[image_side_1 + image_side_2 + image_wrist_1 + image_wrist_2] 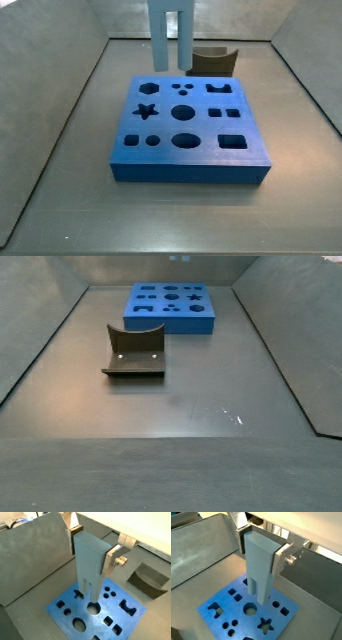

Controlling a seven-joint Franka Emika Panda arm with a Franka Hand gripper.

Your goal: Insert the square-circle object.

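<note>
My gripper (93, 548) is shut on the top of the square-circle object (90, 562), a tall pale grey-blue block held upright with its two legs pointing down. It shows in both wrist views, and the gripper (262, 548) holds the object (259, 567) the same way there. The leg tips hang over the dark blue board (127, 619), high above it. They do not touch it. In a side view only the legs (170, 35) show, over the far edge of the board (187, 165); the gripper is out of that view.
A dark olive curved block (211, 60) stands just behind the board, and also shows in a side view (135, 353) and a wrist view (148, 582). Grey walls (204, 552) enclose the floor. The board (171, 306) lies at the far end in a side view.
</note>
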